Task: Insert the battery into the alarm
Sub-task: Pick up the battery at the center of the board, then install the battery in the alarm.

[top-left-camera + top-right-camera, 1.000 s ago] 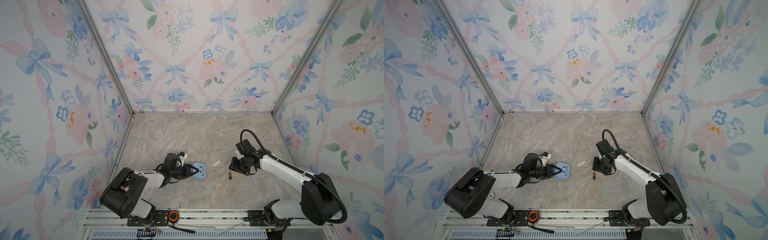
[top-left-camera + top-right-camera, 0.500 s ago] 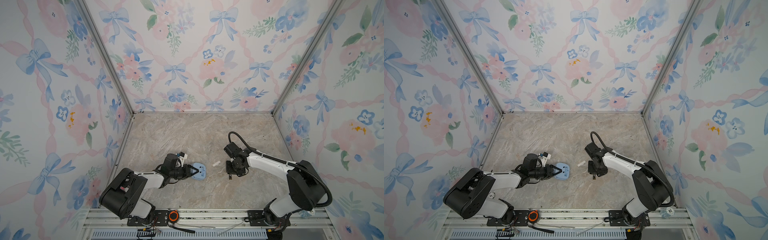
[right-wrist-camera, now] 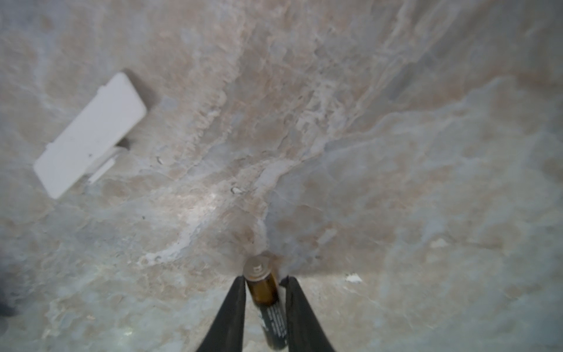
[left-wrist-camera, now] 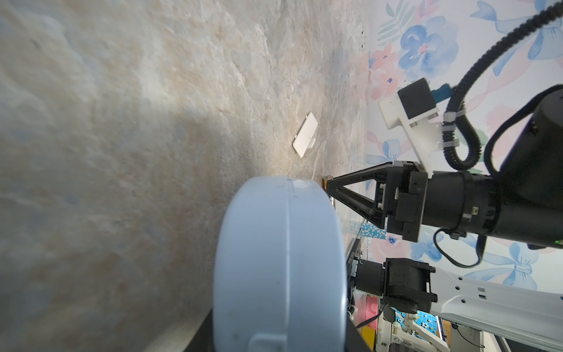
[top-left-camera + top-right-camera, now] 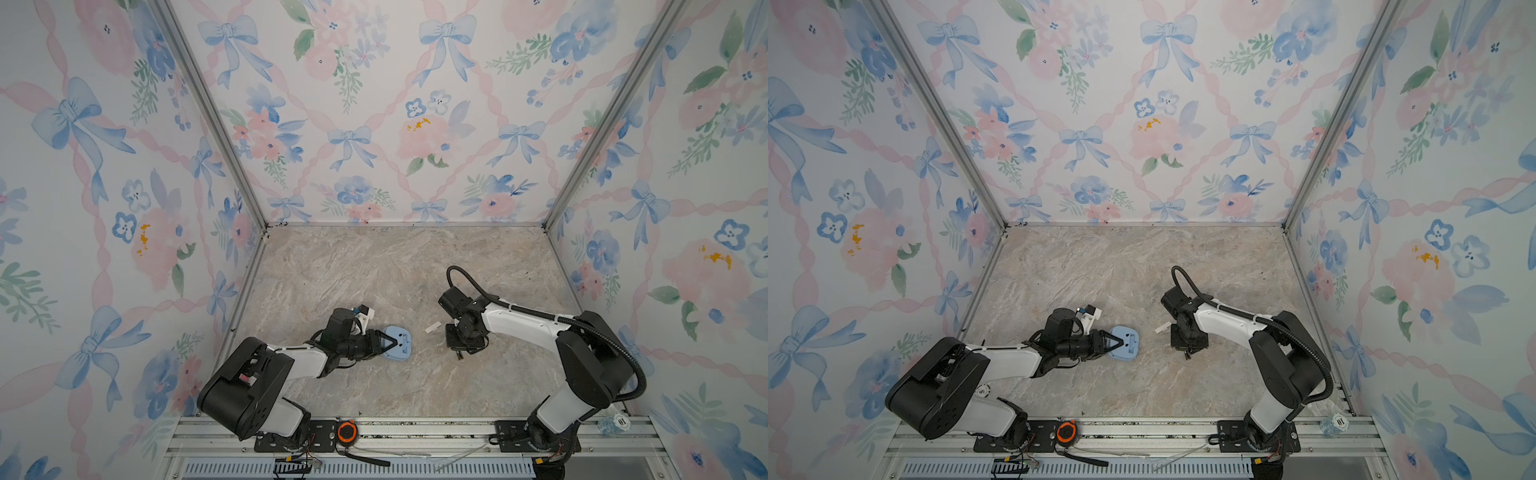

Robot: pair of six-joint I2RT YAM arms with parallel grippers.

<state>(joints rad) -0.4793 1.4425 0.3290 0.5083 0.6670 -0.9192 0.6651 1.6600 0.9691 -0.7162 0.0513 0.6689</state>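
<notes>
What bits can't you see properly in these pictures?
The alarm's dial: turned away in every view.
Its battery slot: too small in both top views, partly under the left gripper.
The battery: under the right gripper from above; right wrist view shows it between the fingers, which haven't closed on it yet.

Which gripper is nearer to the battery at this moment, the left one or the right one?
Right. The right gripper straddles the battery, while the left gripper is well apart from it, closed on the alarm.
</notes>
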